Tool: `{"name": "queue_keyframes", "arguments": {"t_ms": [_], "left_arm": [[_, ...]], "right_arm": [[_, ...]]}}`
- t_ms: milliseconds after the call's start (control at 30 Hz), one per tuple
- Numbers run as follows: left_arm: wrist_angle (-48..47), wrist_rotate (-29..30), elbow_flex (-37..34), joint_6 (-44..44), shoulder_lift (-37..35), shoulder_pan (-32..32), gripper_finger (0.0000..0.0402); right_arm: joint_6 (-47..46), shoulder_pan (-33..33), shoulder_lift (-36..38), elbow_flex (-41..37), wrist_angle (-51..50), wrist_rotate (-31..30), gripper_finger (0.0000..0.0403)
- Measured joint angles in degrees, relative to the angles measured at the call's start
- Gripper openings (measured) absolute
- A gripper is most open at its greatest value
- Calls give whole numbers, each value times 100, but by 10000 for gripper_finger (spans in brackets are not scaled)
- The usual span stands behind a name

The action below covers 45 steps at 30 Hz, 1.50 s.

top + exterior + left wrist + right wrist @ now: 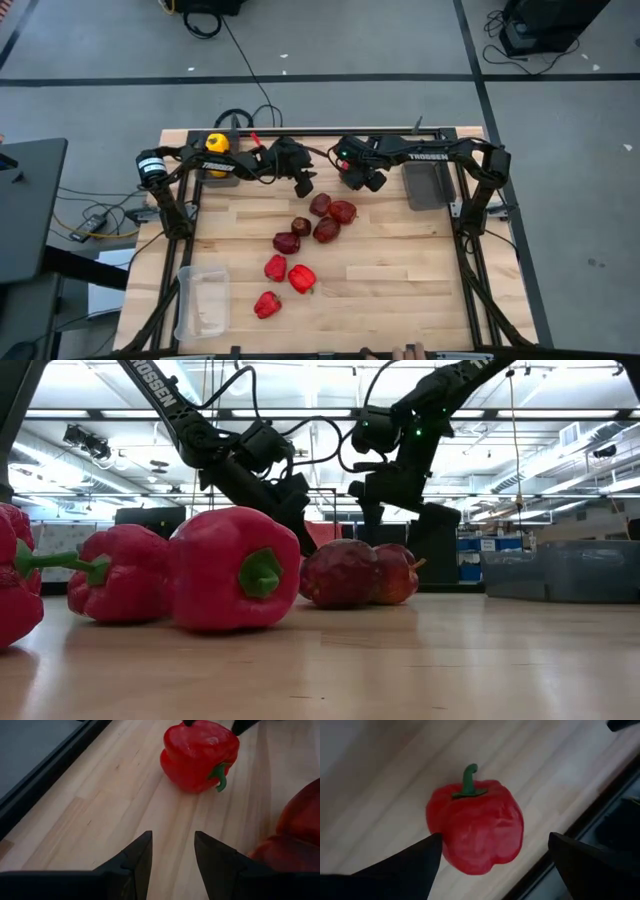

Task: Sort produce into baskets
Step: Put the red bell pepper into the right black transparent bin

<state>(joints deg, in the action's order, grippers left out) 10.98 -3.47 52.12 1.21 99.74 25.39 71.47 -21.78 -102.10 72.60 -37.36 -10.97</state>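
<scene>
Wooden table (400,290); black cable (240,60) on floor

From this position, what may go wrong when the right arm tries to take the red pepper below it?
The right end effector is open above a red pepper lying near the table's rear edge; a push might roll it there. The left end effector, empty, hangs close by, so the arms might collide. Other produce lies close and could get knocked.
</scene>
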Motion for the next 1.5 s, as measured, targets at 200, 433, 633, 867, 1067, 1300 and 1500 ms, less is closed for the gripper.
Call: {"name": "queue_keyframes", "arguments": {"t_ms": [200,433,633,867,1067,1300,1500], "left_arm": [[-13,1,0,90,0,0,153],[-4,3,0,142,0,0,153],[-35,3,0,157,0,-2,153],[30,-83,0,319,0,-2,153],[745,-939,-2,268,0,-5,153],[1963,-1208,-2,-148,0,-4,153],[2404,-1271,-3,22,-3,-9,152]], "right_arm": [[59,-129,-93,-38,60,335,397],[24,-292,-662,-10,331,493,400],[-755,-371,-758,-59,168,744,398],[-2111,-378,-691,-44,274,434,336],[-3076,-348,-163,-44,564,567,333],[-4241,-115,622,-42,880,580,334],[-4407,134,987,-44,931,460,334]]}}
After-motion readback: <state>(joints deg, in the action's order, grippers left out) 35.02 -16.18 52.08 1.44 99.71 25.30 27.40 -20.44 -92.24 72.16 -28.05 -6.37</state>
